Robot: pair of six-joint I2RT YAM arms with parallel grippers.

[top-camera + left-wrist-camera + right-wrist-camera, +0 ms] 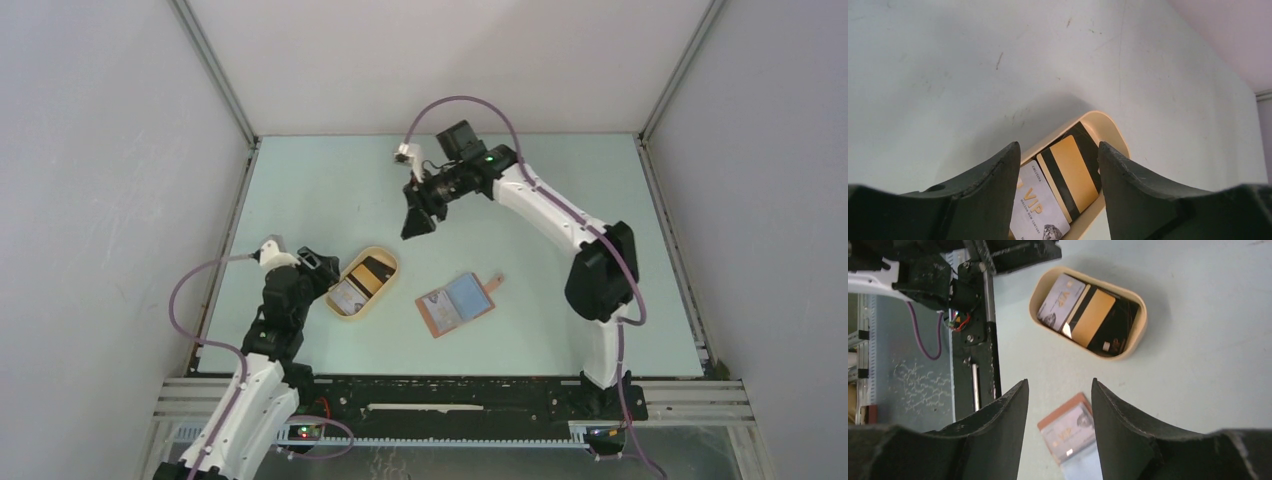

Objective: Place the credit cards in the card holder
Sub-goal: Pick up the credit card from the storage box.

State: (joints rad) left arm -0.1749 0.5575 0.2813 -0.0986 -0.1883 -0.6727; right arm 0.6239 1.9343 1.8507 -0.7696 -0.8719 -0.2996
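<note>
Tan tray (1109, 127) sits just ahead of the left gripper (1058, 150), whose jaws are parted wide and holding nothing. The credit cards (1070, 175) lie in it, framed between the fingertips. Over there the right gripper (1059, 385) hangs high, jaws apart and empty too, with the open card holder (456, 304) showing below their gap.

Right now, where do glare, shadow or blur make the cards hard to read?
Top view: even light, sharp, but the cards are tiny. Left wrist: cards crisp, a soft shadow beside the tray, fingers almost black. Right wrist: small glare spots on the cards, black card very dark.
</note>
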